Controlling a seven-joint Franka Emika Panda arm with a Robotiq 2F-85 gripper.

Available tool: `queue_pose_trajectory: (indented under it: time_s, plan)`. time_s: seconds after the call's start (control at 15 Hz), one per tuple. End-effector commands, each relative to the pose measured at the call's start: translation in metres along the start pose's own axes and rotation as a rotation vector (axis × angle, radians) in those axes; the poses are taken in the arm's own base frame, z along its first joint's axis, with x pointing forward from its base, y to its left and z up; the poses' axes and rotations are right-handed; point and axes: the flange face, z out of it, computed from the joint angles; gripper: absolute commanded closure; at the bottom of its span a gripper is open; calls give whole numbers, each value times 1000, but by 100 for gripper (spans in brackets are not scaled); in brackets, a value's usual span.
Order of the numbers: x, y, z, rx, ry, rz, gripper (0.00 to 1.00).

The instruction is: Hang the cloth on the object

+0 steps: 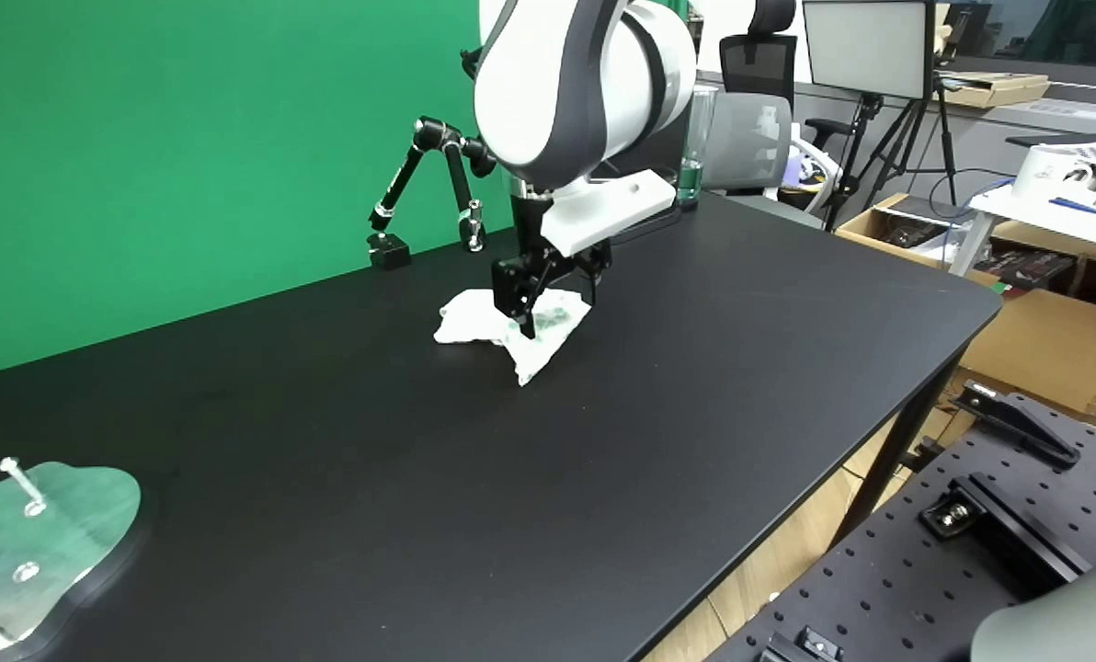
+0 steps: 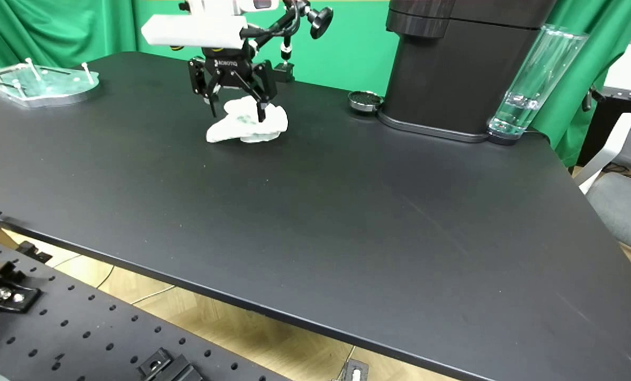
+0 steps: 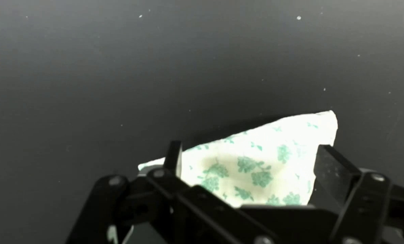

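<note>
A white cloth with green flower prints (image 1: 474,317) lies crumpled on the black table. It also shows in an exterior view (image 2: 231,129) and in the wrist view (image 3: 256,162). My gripper (image 1: 559,314) points down over the cloth, with its fingers spread apart. In an exterior view the gripper (image 2: 238,115) has one fingertip in front of the cloth. In the wrist view the cloth spans the gap between the open fingers (image 3: 249,152); contact cannot be told. A green translucent board with white upright pegs (image 1: 79,515) sits at the far table end, also in an exterior view (image 2: 56,87).
A black jointed stand (image 1: 428,138) is by the green backdrop, near the gripper. A tall black machine (image 2: 453,74) stands at the back with a clear water container (image 2: 532,84) and a small round metal dish (image 2: 366,100). A perforated platform (image 1: 879,552) lies beyond the table edge.
</note>
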Motion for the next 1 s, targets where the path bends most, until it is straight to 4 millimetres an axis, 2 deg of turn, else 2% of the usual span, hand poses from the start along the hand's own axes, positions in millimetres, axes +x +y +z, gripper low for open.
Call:
queue_pose_trajectory:
  time_s: [0.0,0.07,0.2,0.27,0.47,0.8,0.93]
  plan:
    - [5,0,9,-14,27,28,5]
    - [5,0,12,-11,34,28,26]
    - [8,0,15,-9,57,38,30]
    - [9,0,15,-9,69,41,35]
    - [12,1,17,-7,95,54,58]
    - [15,0,6,-1,101,122,92]
    - [18,1,-3,0,82,206,100]
